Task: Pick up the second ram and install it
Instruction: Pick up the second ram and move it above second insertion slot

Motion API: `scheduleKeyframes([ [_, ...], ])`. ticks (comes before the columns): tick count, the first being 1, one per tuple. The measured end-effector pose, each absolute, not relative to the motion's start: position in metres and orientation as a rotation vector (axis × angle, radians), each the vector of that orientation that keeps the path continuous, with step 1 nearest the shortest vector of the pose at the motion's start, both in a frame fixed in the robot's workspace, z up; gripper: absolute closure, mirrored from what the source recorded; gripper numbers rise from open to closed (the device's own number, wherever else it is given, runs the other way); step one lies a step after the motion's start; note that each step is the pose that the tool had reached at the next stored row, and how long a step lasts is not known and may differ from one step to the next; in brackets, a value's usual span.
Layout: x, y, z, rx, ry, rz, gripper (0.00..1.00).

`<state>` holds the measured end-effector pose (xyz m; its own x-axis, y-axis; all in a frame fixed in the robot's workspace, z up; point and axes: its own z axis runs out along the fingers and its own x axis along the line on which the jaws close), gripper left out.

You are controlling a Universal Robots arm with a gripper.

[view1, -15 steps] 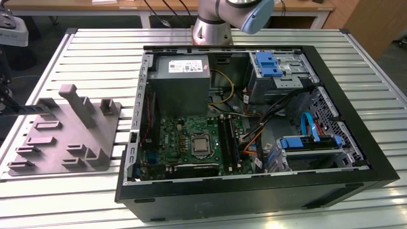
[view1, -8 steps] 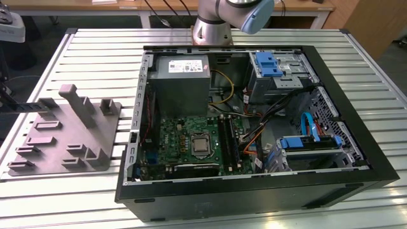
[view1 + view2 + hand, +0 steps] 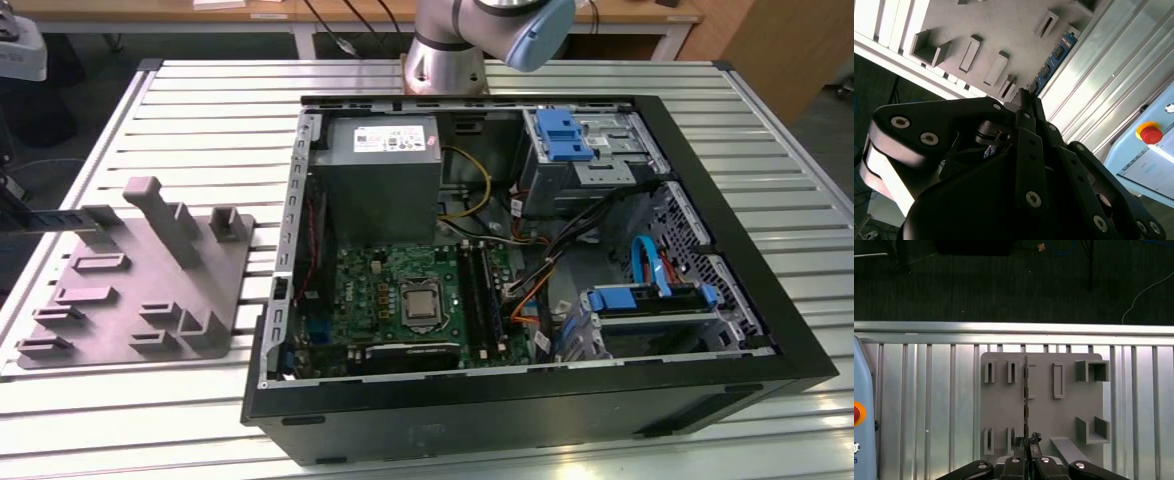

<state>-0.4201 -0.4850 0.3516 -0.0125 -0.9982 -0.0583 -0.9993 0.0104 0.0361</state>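
In the first wrist view my gripper (image 3: 1026, 446) is shut on the second ram (image 3: 1025, 395), which shows edge-on as a thin dark strip reaching out over the grey fixture tray (image 3: 1069, 405). The second wrist view shows the fingertips (image 3: 1021, 102) pressed together on the ram's blue-printed board (image 3: 1054, 59) above the tray (image 3: 1004, 30). In the exterior view the gripper (image 3: 11, 205) is at the far left edge. It holds the ram (image 3: 60, 217) level above the tray (image 3: 134, 300), apart from the open computer case (image 3: 787, 330).
The case lies open on a slatted aluminium table (image 3: 200, 110), with the motherboard (image 3: 400, 300) and its memory slots (image 3: 481, 295) facing up. A power supply (image 3: 380, 170), blue drive cages (image 3: 567, 135) and cables crowd the inside. A red stop button (image 3: 1150, 134) sits beside the table.
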Motion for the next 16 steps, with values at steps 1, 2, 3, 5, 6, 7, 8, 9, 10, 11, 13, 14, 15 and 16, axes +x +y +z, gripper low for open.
scheduleKeyframes([
  [1, -0.420, -0.485, 0.353, -2.196, 2.221, 0.104, 0.86],
  [2, -0.420, -0.485, 0.354, -2.196, 2.221, 0.104, 0.86],
  [3, -0.420, -0.485, 0.355, -2.196, 2.221, 0.104, 0.86],
  [5, -0.420, -0.485, 0.357, -2.196, 2.221, 0.105, 0.86],
  [6, -0.420, -0.485, 0.358, -2.196, 2.221, 0.105, 0.86],
  [7, -0.420, -0.485, 0.360, -2.196, 2.221, 0.105, 0.86],
  [8, -0.420, -0.485, 0.361, -2.196, 2.221, 0.105, 0.86],
  [9, -0.420, -0.485, 0.363, -2.196, 2.221, 0.105, 0.86],
  [10, -0.420, -0.485, 0.364, -2.196, 2.221, 0.105, 0.86],
  [11, -0.420, -0.485, 0.365, -2.196, 2.221, 0.105, 0.86],
  [13, -0.420, -0.485, 0.367, -2.196, 2.221, 0.105, 0.86],
  [14, -0.420, -0.485, 0.368, -2.196, 2.221, 0.105, 0.86],
  [15, -0.420, -0.485, 0.370, -2.196, 2.221, 0.105, 0.86],
  [16, -0.420, -0.485, 0.371, -2.196, 2.221, 0.105, 0.86],
])
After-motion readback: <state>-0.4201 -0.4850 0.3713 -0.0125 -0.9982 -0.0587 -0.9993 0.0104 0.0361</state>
